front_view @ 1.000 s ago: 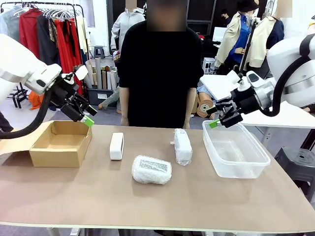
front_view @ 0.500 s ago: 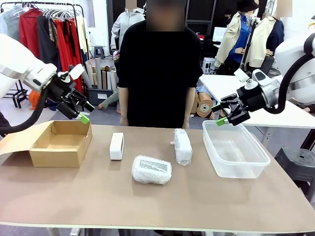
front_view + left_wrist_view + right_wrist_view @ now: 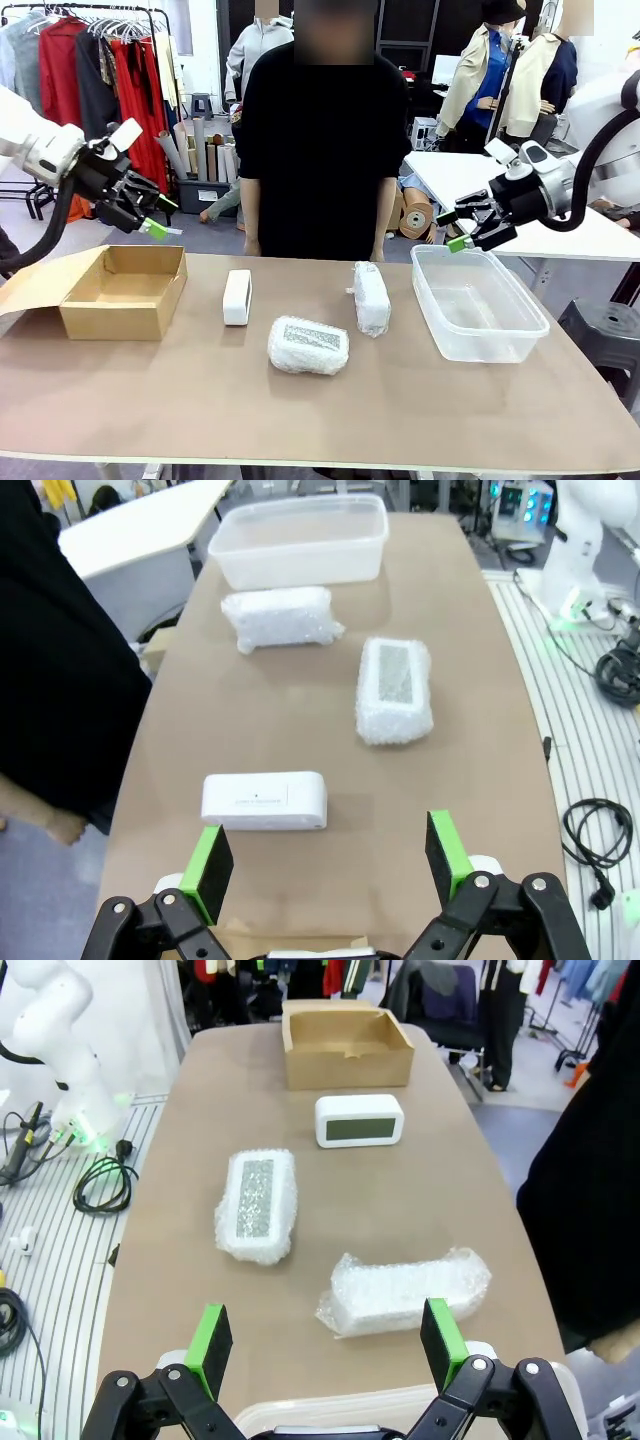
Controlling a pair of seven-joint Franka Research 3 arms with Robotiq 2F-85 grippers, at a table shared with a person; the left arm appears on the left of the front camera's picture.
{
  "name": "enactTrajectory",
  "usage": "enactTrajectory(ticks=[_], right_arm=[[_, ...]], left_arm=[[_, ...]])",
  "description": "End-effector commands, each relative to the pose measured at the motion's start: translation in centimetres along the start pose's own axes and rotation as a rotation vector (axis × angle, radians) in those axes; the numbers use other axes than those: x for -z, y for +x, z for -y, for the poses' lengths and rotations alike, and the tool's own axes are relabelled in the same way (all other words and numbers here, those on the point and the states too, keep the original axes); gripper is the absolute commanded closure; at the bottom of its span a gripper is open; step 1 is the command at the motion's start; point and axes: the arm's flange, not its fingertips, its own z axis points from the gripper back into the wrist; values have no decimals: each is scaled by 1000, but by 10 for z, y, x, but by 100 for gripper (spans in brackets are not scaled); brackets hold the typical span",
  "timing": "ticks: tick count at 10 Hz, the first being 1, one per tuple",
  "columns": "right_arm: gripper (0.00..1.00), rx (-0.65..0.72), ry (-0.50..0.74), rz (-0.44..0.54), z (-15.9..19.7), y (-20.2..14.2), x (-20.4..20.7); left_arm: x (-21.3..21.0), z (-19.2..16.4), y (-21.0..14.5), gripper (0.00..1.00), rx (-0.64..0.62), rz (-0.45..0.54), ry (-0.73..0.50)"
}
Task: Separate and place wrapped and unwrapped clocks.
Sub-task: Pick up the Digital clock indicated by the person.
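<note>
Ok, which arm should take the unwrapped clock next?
Left, probably: the unwrapped clock lies nearer the open left gripper, beside the cardboard box; the right gripper hangs by the plastic tub.

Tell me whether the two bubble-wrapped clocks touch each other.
Apart: the left wrist view shows bare table between the grey-faced wrapped clock and the plain wrapped clock.

Bright even indoor light from above, faint soft shadows hugging the bundles [image 3: 308, 346] on the table [image 3: 150, 390], front view sharp across the table, wrist views bowed toward their edges, room beyond the table slightly soft.
</note>
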Motion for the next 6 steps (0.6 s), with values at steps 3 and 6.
enactTrajectory(ticks=[3, 6], right_arm=[[0, 0, -9, 34, 10, -9, -14], [0, 23, -9, 9, 5, -12, -12]], left_arm=[[0, -8, -5, 0, 2, 68, -7], [2, -4, -6, 0, -19, 38, -6]])
